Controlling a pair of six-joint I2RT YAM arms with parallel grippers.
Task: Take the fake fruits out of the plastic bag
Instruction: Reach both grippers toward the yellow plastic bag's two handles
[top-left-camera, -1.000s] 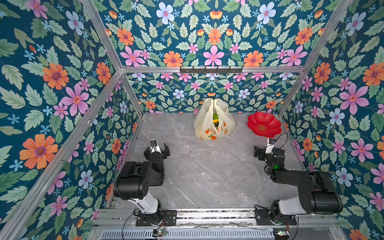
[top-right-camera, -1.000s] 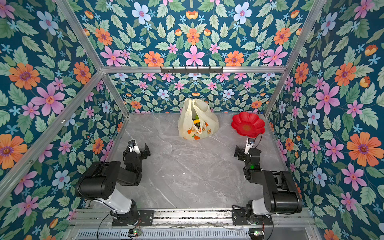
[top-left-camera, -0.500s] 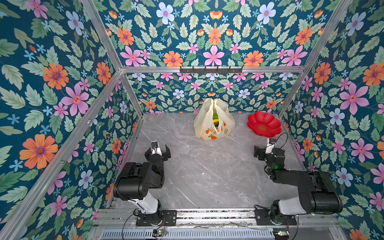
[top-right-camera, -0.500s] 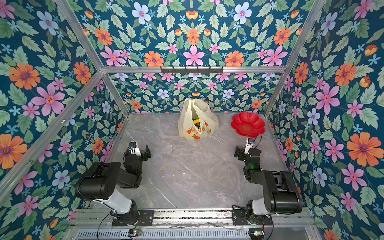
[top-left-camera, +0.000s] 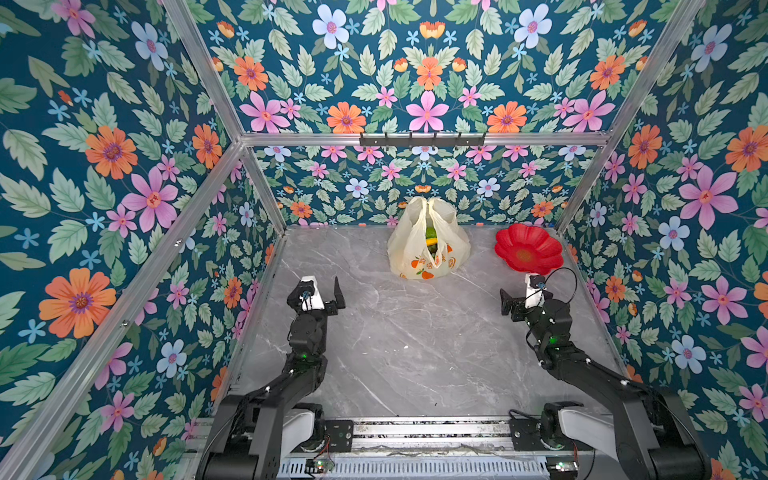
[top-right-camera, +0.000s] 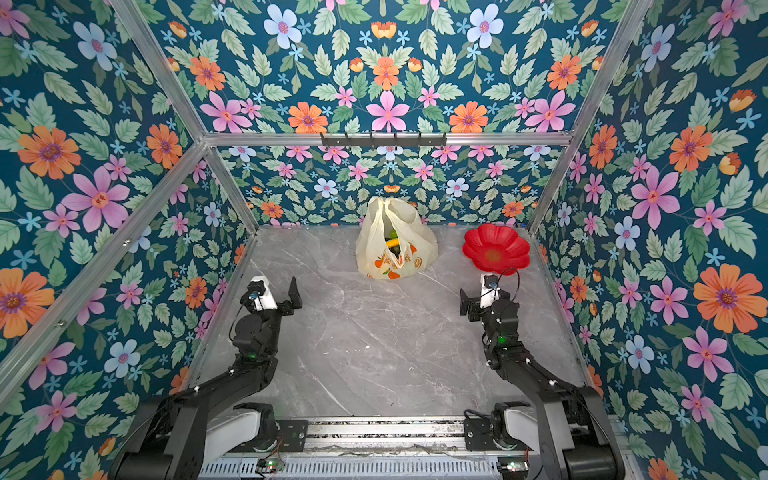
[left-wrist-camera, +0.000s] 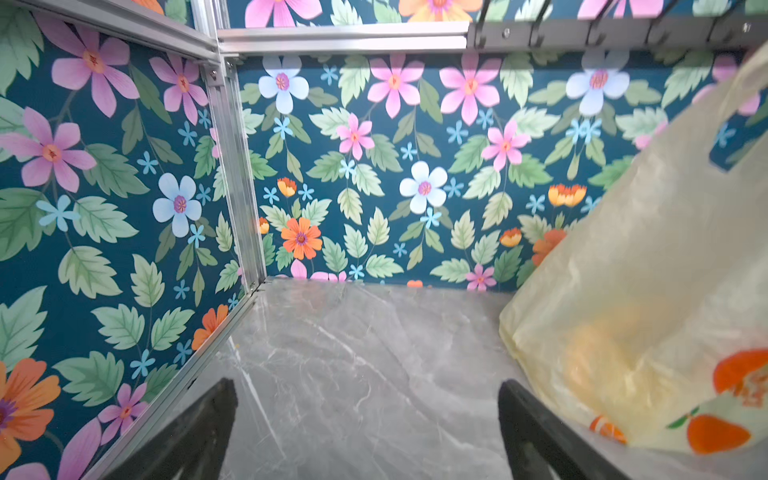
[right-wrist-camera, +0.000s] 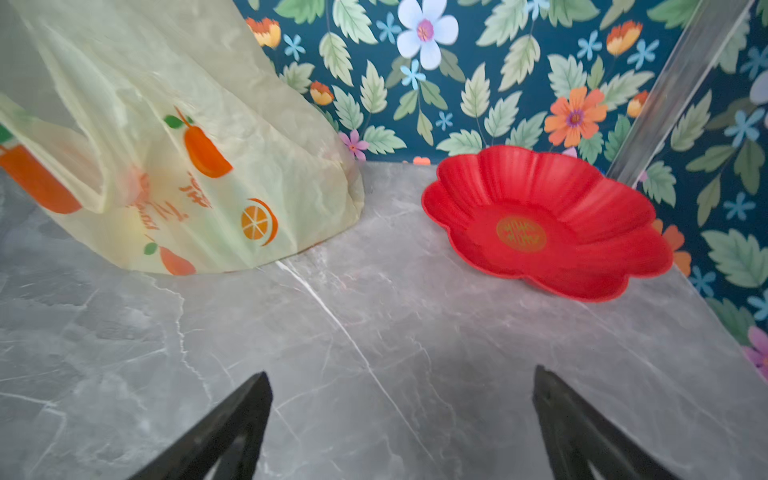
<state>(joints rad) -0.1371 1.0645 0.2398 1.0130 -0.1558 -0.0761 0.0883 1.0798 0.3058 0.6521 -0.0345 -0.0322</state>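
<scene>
Pincers gape wide and empty: your left pincer (top-left-camera: 321, 291) has the plastic bag (top-left-camera: 409, 249) ahead to its right, and your right pincer (top-left-camera: 521, 297) has it ahead to its left, both well apart from it. With the fake fruits (top-left-camera: 430, 242) inside, you're likely at the approach; next, hold the mouth open and reach in.

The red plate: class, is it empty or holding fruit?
Empty: the red plate shows only its bare surface and gold centre emblem.

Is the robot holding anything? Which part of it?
Nothing. The left gripper and right gripper are open and empty, away from the plastic bag.
</scene>
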